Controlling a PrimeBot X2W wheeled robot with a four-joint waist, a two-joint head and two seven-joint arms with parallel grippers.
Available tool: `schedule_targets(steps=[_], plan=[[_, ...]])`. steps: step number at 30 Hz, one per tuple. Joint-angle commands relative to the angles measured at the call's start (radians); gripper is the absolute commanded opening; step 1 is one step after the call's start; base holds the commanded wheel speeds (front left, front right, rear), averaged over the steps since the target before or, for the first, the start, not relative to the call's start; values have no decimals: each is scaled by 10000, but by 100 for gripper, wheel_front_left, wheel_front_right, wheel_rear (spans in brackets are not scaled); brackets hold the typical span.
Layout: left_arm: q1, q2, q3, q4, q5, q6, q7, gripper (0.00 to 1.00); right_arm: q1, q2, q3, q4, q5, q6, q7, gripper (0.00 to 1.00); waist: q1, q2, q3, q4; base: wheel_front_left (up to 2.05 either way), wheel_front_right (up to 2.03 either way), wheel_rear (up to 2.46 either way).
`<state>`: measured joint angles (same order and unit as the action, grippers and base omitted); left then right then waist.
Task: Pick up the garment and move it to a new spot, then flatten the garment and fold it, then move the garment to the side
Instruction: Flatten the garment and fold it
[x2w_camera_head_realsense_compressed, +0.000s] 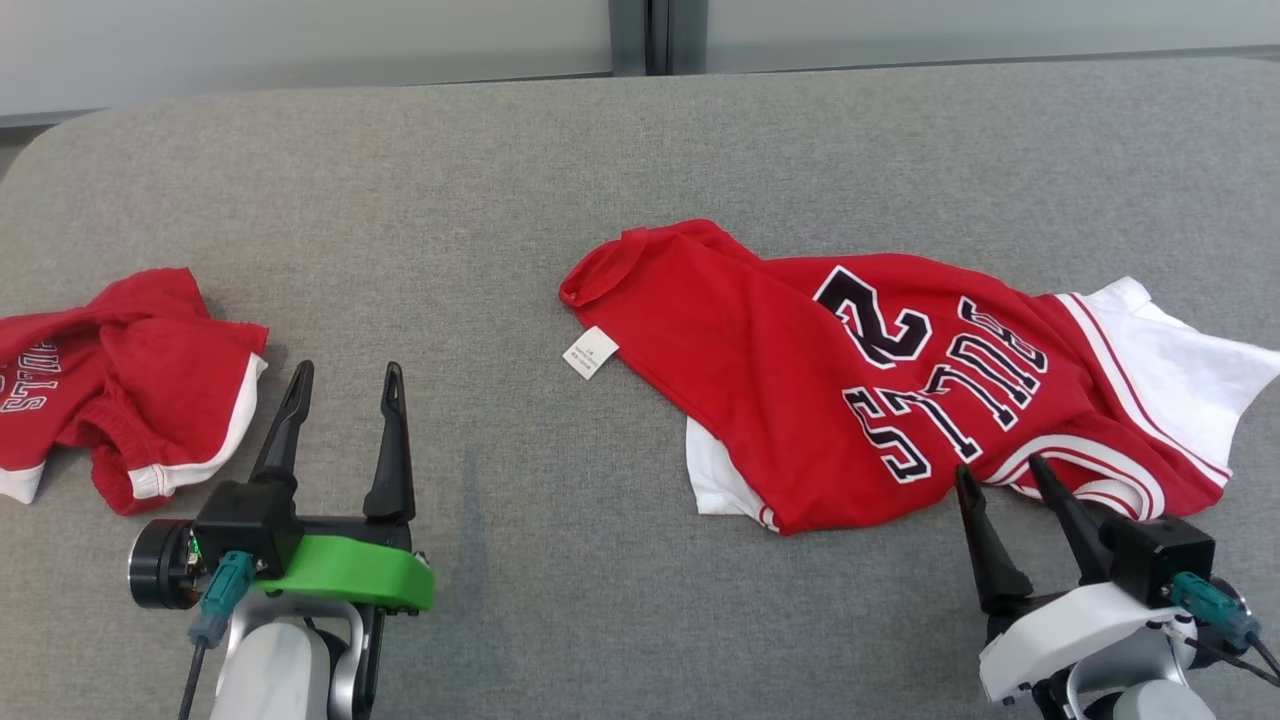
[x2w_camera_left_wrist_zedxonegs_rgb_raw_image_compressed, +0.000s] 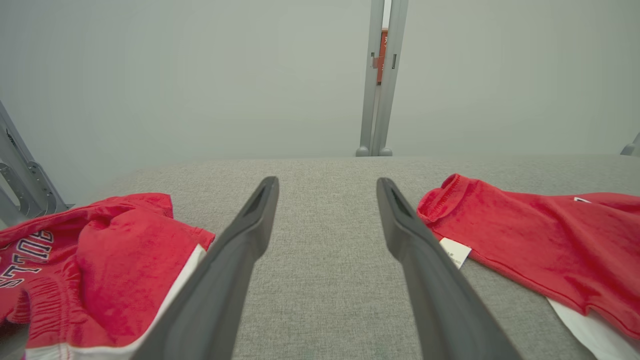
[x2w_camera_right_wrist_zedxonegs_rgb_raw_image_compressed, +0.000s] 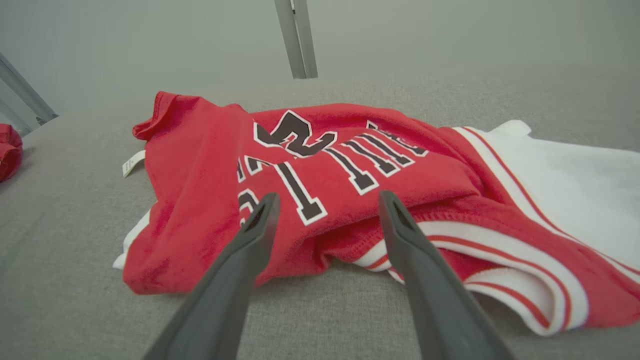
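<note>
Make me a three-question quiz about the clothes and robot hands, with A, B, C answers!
1. What colour is the tag at the jersey's edge? A. white B. blue C. black
2. Where do the shorts lie? A. on the jersey B. beside the left gripper C. on the floor
3. How is the right gripper? A. shut on the jersey B. shut on the tag C. open, holding nothing
Answers: A, it shows white on the grey table; B, they lie just left of its fingers; C, its fingers stand apart, gripping nothing.
</note>
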<state>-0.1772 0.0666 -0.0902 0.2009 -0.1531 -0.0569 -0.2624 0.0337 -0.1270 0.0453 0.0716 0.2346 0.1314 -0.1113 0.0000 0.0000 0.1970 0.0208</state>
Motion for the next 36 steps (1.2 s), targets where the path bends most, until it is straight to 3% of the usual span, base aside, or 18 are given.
schedule_targets(steps=[1, 11, 12, 13, 14, 19, 23, 31, 36], plan=[[-153, 20, -4, -21, 80, 61, -34, 100, 15, -3, 40, 290, 56, -14, 30, 100, 0, 0, 183, 62, 0, 0, 0], [-526, -43, -162, -37, 42, 71, -34, 100, -1101, -48, -150, 2361, 269, -14, -257, 100, 0, 0, 730, 243, 0, 0, 0], [-548, -45, -175, -13, 39, 64, -34, 100, -1203, -22, -148, 2563, 352, -14, -206, 50, 0, 0, 743, 270, 0, 0, 0], [-566, -44, -182, 3, 37, 59, -34, 100, -1269, -12, -122, 2681, 385, -14, -202, 16, 0, 0, 748, 290, 0, 0, 0], [-592, -48, -183, 11, 32, 57, -34, 100, -1347, -48, -65, 2746, 424, -14, -336, 0, 0, 0, 754, 314, 0, 0, 0], [-550, -64, -123, 22, 13, 87, -34, 100, -1402, -269, -20, 2288, 529, -14, -973, 0, 0, 0, 679, 318, 0, 0, 0], [-406, -64, -50, -5, 25, 107, -34, 100, -1159, -460, -189, 1194, 379, -14, -1103, 0, 0, 0, 570, 250, 0, 0, 0], [-432, -77, -30, -63, 42, 45, -34, 100, -1320, -915, -402, -1216, 133, -14, 15, 0, 0, 0, 469, 260, 0, 0, 0], [-511, -106, -184, -69, -56, 16, -34, 100, -1915, -1251, 9, -1687, 283, -14, 710, 0, 0, 0, 528, 513, 0, 0, 0]])
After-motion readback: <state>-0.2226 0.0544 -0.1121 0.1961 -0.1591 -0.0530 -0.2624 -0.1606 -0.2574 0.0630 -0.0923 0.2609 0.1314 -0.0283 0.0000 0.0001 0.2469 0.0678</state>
